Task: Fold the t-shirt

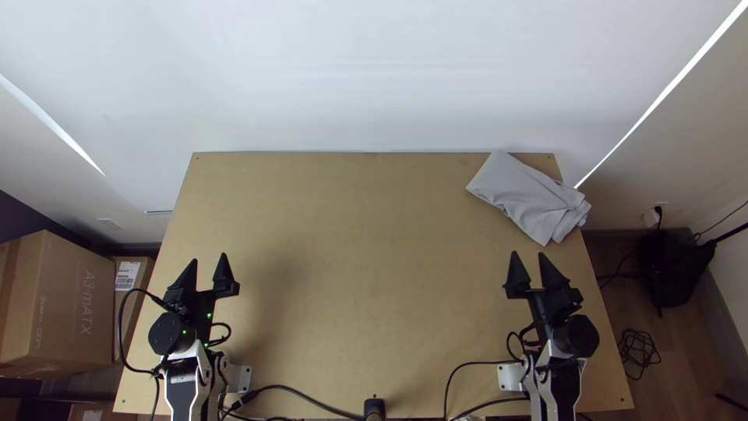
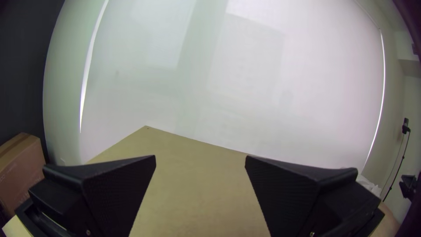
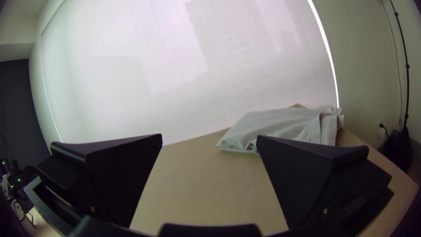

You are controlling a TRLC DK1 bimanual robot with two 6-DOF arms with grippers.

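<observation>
The light grey t-shirt [image 1: 530, 196] lies in a loosely folded, rumpled bundle at the table's far right corner, slightly over the right edge. In the right wrist view the t-shirt [image 3: 280, 125] rests beyond the fingers. My left gripper [image 1: 208, 263] stands open over the table's left side, far from the cloth; its two fingers are wide apart in the left wrist view, the gripper [image 2: 200, 160] holding nothing. On the right side, my right gripper [image 1: 531, 261] is open just nearer than the shirt, not touching it; the right wrist view shows the gripper [image 3: 209, 139] with nothing between its fingers.
Bare wood of the table [image 1: 351, 257] stretches between the arms. Black cables [image 1: 312, 398] run along the near edge beside a small black device [image 1: 375, 407]. A white wall [image 1: 374, 78] rises behind the far edge. Cardboard boxes [image 1: 62, 304] stand left of the table.
</observation>
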